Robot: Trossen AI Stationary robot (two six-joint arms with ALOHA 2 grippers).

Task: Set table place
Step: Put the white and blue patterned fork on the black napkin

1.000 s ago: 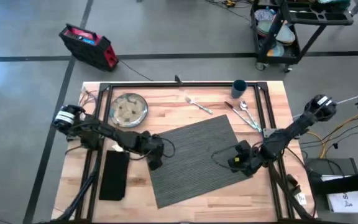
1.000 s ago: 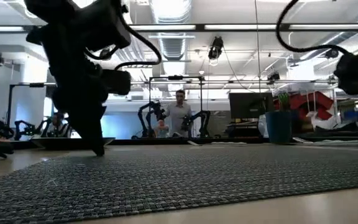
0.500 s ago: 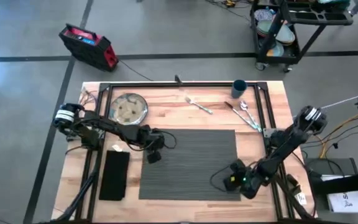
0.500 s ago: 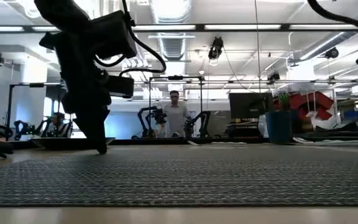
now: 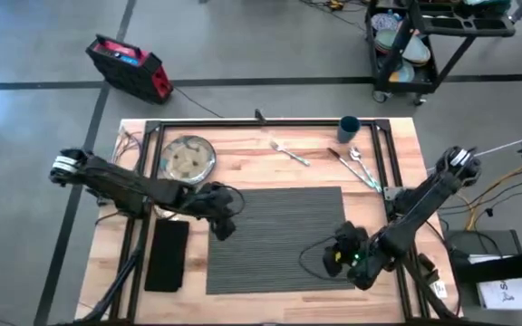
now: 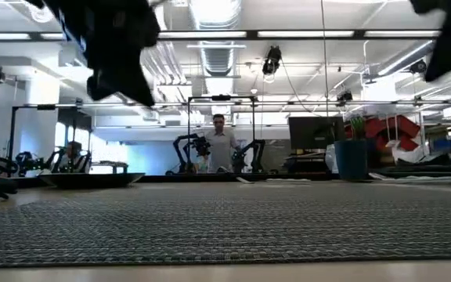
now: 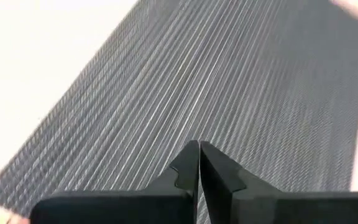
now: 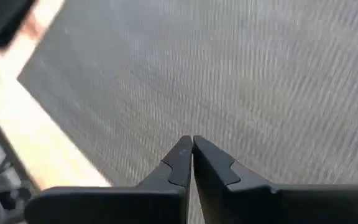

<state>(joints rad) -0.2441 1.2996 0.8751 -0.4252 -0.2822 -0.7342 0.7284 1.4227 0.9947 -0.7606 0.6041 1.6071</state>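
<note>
The dark grey ribbed placemat (image 5: pixel 277 239) lies flat on the table (image 5: pixel 379 290), its edges parallel to the table's edges. My left gripper (image 5: pixel 223 226) is shut and hangs above the mat's far left corner (image 7: pixel 199 144). My right gripper (image 5: pixel 336 260) is also shut and hovers over the mat's near right part (image 8: pixel 192 140). In the low view both grippers are raised clear of the mat (image 6: pixel 233 219). The black napkin (image 5: pixel 167 254) lies flat left of the mat. The silvery plate (image 5: pixel 188 159) sits at the far left.
A fork (image 5: pixel 290 151) lies beyond the mat. A knife and a spoon (image 5: pixel 358 168) lie at the far right, with the dark blue cup (image 5: pixel 349 128) standing behind them. Black rails (image 5: pixel 270 125) frame the tabletop. Bare wood shows between mat and cutlery.
The placemat has turned from lying askew to lying square with the table, dragged by both shut grippers pressing on it. After that both grippers rose off the mat, which stays flat where it is.
</note>
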